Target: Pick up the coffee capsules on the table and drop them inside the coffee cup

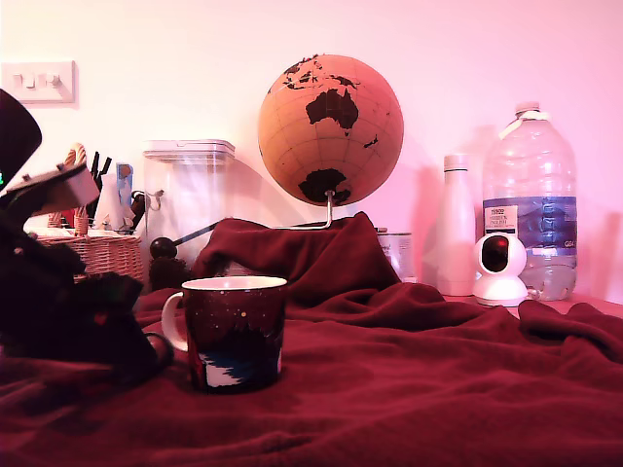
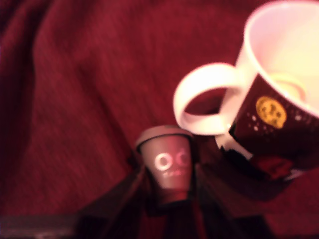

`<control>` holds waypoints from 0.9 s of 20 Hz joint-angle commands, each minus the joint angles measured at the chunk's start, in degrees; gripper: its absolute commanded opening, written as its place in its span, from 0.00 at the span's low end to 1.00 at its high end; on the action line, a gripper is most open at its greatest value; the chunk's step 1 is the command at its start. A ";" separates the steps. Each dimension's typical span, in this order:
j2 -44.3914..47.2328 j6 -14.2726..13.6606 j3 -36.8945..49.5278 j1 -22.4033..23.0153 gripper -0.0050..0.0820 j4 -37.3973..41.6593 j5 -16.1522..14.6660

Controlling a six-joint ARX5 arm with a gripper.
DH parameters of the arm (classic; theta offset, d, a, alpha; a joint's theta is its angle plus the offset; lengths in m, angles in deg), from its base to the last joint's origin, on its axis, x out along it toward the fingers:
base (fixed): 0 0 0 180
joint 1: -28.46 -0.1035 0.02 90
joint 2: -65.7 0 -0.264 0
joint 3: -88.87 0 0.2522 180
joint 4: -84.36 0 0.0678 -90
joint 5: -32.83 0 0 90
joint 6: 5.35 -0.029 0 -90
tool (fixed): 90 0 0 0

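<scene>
The coffee capsule sits between my gripper's two dark fingers, which press against its sides; its wide rim points away from the camera. It looks greyish-pink in this light and has a pale logo on its side. The coffee cup, dark with speckles and a white handle, stands close beside the capsule with its pale inside open. In the exterior view the cup stands on the dark red blanket of the table, and my gripper is low at its handle side. The capsule is hidden in that view.
Behind the cup the blanket rises in a fold. Along the back stand a wicker basket, a clear lidded canister, a globe, a white bottle, a small white camera and a large water bottle.
</scene>
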 commanded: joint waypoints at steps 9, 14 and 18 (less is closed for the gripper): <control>-1.51 -0.87 0.81 -0.11 0.26 -0.07 -0.07; -6.67 -2.49 0.81 -1.68 0.26 -5.97 0.04; -11.67 -4.37 0.81 -2.91 0.26 -13.31 0.22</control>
